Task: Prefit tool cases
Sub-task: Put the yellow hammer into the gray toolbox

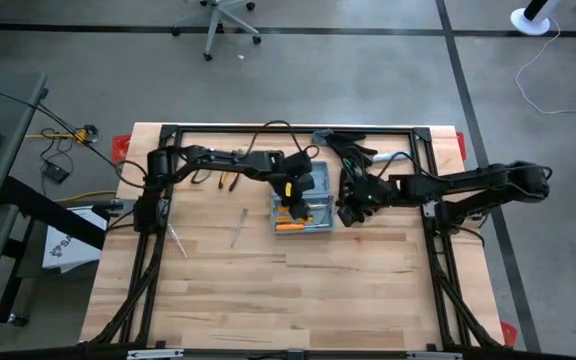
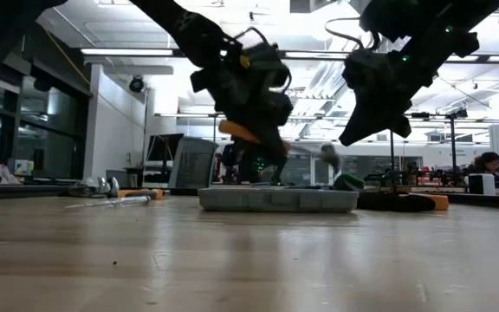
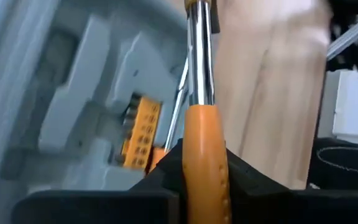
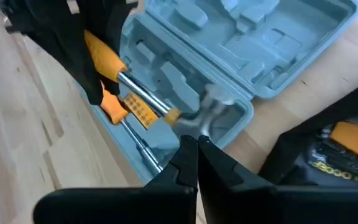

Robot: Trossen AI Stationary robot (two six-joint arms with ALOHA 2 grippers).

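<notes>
The grey-blue tool case (image 1: 310, 212) lies open in the middle of the table, its moulded tray (image 4: 166, 81) and lid (image 4: 260, 43) both facing up. An orange bit holder (image 3: 140, 134) sits in the tray. My left gripper (image 1: 293, 190) is over the case, shut on an orange-handled hammer (image 4: 145, 96) with a chrome shaft (image 3: 199, 56) and a metal head (image 4: 213, 102). Just right of the case my right gripper (image 1: 352, 210) hovers shut with nothing in it (image 4: 196, 146). My left gripper pinches the hammer's orange handle (image 3: 205, 162) between its two fingers. The fingers slant down toward the case, and the hammer runs on along them, shaft and head out ahead. The hammer sits tilted above the tray (image 2: 236, 130). Whether its head touches the case, I cannot tell.
Screwdrivers (image 1: 236, 228) (image 1: 176, 238) and pliers (image 1: 226, 180) lie loose on the wood left of the case. Black gear with orange parts (image 4: 340, 149) lies right of the case, and more dark items (image 1: 348, 150) at the far edge. The near half of the table (image 1: 288, 300) is bare wood.
</notes>
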